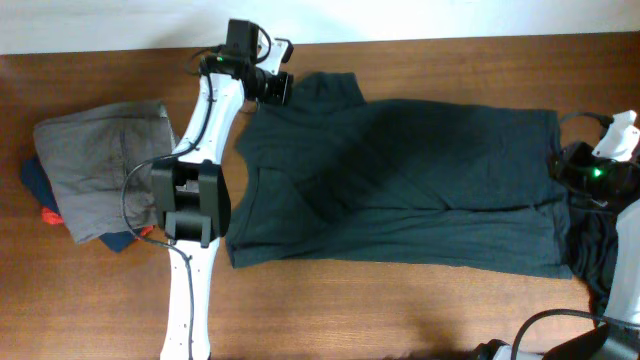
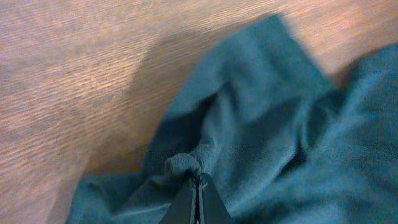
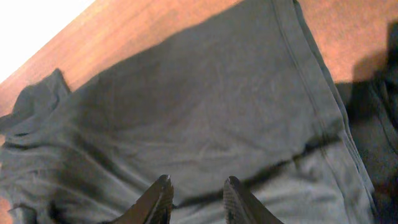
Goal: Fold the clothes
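while my left claw (image 2: 198, 186) is pinched tight on a bunched bit of sleeve of the dark teal cotton t-shirt (image 1: 400, 180), my right claw (image 3: 197, 183) hangs partly open above the hem end. the shirt lies spread across the middle of the brown wooden table (image 1: 400, 320). i judge the sleeve should come inward low and slowly, so the body stays flat and the 2 layers meet without wrinkling.
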You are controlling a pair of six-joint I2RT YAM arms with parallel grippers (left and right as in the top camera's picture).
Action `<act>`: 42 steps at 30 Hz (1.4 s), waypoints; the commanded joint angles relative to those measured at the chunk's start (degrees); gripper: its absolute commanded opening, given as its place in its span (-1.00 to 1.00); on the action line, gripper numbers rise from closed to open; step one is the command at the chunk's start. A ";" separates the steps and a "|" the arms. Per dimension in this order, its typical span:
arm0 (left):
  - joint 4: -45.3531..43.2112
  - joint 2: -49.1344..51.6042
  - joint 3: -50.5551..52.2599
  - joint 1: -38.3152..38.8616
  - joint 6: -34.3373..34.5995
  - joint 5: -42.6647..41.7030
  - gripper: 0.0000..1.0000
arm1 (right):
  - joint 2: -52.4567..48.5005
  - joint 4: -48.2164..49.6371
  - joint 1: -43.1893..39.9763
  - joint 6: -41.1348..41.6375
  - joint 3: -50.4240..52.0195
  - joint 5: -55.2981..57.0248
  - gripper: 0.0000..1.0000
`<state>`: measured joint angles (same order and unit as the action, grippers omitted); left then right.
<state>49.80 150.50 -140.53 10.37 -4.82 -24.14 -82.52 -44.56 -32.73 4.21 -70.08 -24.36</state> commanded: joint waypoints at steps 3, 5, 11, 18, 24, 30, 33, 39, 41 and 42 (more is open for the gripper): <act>5.44 -8.61 -0.22 0.24 -1.77 -0.46 -0.99 | -6.51 6.29 1.60 -0.35 -0.63 1.07 -0.33; 8.22 -9.44 -0.22 0.35 -1.77 -0.44 -0.99 | -9.99 10.64 1.53 0.24 -1.18 1.14 -0.24; 15.89 -9.75 -0.20 1.27 -1.79 -0.09 -0.99 | -23.28 16.52 1.51 2.23 -9.81 1.79 -0.24; 21.88 -9.73 -0.20 3.78 -2.47 5.25 -1.00 | -41.51 16.24 1.55 2.21 -28.46 4.55 -0.22; 23.82 -9.75 -0.20 4.92 -2.58 7.93 -0.99 | -52.22 16.06 1.55 2.21 -39.23 7.08 -0.22; 24.20 -9.73 -0.20 4.92 -2.58 7.96 -0.99 | -56.70 17.97 1.60 2.01 -42.07 11.54 -0.22; 24.24 -9.75 -0.20 4.92 -2.58 7.93 -0.99 | -57.70 18.38 1.62 2.03 -42.01 11.78 -0.22; 24.22 -9.75 -0.20 4.92 -2.56 7.96 -0.99 | -60.22 16.46 2.82 2.03 -41.94 10.58 -0.22; 24.22 -9.75 -0.20 4.92 -2.56 7.93 -0.99 | -60.37 15.74 3.45 2.01 -41.94 9.16 -0.23; 24.22 -9.75 -0.20 4.92 -2.58 7.93 -0.99 | -60.37 15.37 3.87 1.99 -41.94 8.41 -0.24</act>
<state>73.82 141.82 -140.51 15.53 -6.46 -16.82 -140.86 -27.92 -30.94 5.98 -111.50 -14.02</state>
